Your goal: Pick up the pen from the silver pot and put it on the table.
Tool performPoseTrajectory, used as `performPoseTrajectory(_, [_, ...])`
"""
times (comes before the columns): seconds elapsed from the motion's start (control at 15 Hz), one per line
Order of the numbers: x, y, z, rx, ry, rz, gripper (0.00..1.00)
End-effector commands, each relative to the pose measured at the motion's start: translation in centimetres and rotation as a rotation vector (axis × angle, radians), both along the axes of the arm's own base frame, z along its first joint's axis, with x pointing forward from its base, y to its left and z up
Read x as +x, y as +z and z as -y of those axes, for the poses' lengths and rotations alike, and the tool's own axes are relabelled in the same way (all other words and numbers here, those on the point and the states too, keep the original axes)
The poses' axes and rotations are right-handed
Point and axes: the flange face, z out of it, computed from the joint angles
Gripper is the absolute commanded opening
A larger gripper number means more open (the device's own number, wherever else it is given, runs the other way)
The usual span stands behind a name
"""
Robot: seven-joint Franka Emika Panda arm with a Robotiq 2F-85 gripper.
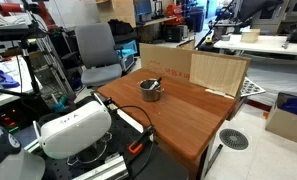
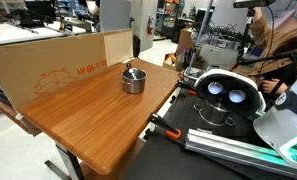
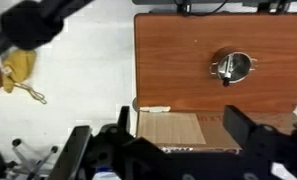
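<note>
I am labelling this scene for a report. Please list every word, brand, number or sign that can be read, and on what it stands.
No text can be read with certainty.
Red print on the cardboard box, in an exterior view: too blurred to read.
Silver pot and table: no text seen.

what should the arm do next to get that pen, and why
Probably move the gripper across and down toward the pot. In the wrist view it hangs high above the table with jaws apart and empty. The pot lies off to one side, and the pen sits in it.
</note>
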Motion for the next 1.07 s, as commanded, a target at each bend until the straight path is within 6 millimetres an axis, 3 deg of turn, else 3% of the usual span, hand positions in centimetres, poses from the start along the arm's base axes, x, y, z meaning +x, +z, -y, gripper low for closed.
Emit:
performPoseTrajectory(0.0, [0.4,-0.6,0.0,0.002,-0.011,0.015,1.0])
performPoseTrajectory(0.47, [2.5,-5.1,-1.4,0.094,-0.005,-0.078,1.0])
performPoseTrajectory(1.0, [4.9,-12.7,-5.5,0.095,0.001,-0.187,1.0])
